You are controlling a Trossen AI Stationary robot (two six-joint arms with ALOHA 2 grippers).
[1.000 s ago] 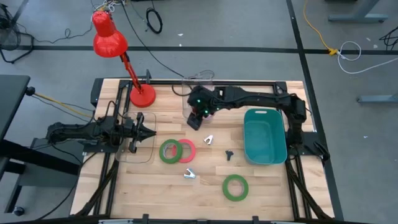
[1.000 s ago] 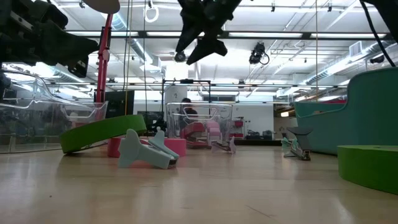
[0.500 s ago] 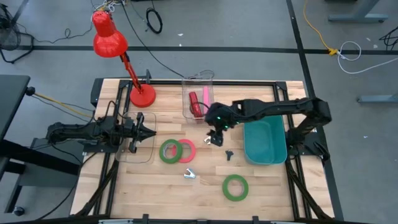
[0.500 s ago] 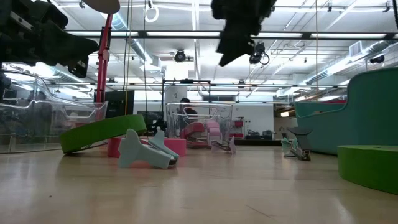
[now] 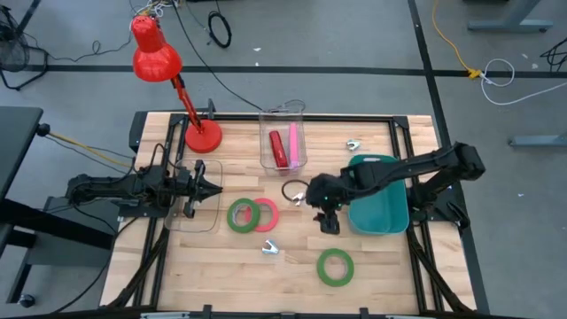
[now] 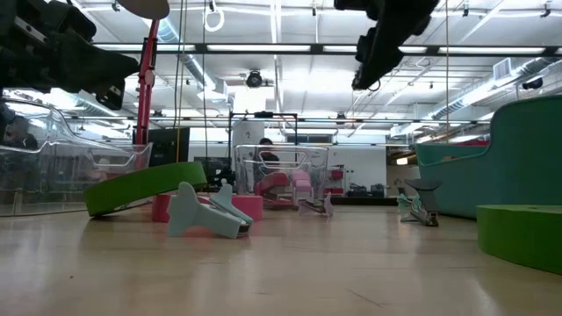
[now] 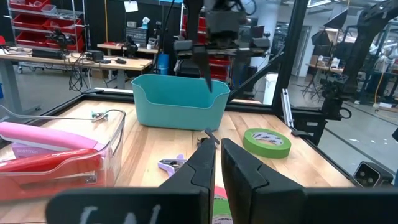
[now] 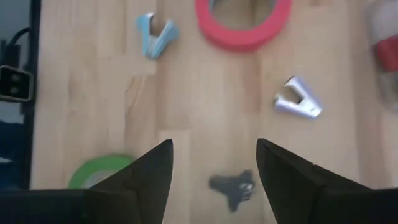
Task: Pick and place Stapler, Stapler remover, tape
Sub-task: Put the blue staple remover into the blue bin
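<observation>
We see a red desk lamp (image 5: pixel 164 71) standing at the far left corner of the light wooden table (image 5: pixel 221 266), and a teal plastic bin (image 5: pixel 376 217) near the table's right edge.

We see the pink-red tape ring (image 8: pixel 244 23) cut off at the top of the right wrist view, and a green tape ring (image 8: pixel 99 170) partly hidden behind a dark finger (image 8: pixel 140 180) at lower left.
</observation>
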